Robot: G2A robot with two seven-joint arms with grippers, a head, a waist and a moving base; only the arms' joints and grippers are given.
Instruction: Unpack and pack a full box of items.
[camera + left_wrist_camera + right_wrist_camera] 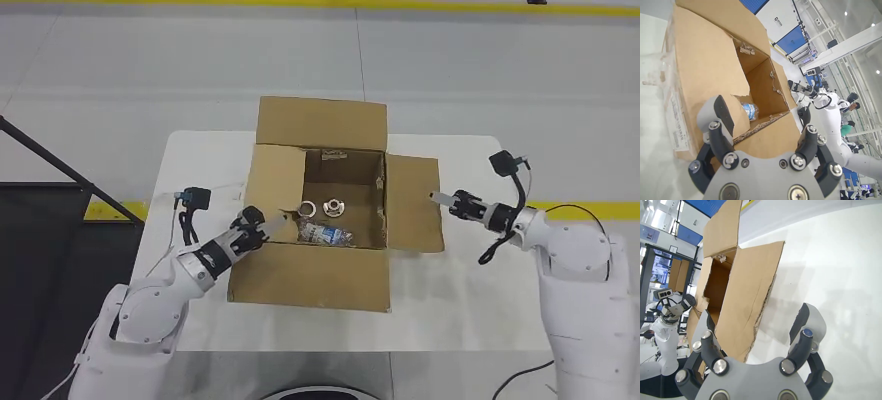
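The left claw (260, 224) and right claw (440, 198) are both spread. Moving so close, the left may snag a torn flap of the brown cardboard box (310, 278), dragging it.

plain brown corrugated cardboard box (320, 275), paler torn edges | white rectangular table (460, 320) | clear plastic bottle (325, 234), blue-and-white label | silvery round metal fitting (333, 207) | left end effector (762, 107), right end effector (755, 309): grey fingers (817, 317), black pads (724, 113) | pale grey floor (150, 70), yellow stripe (600, 210)
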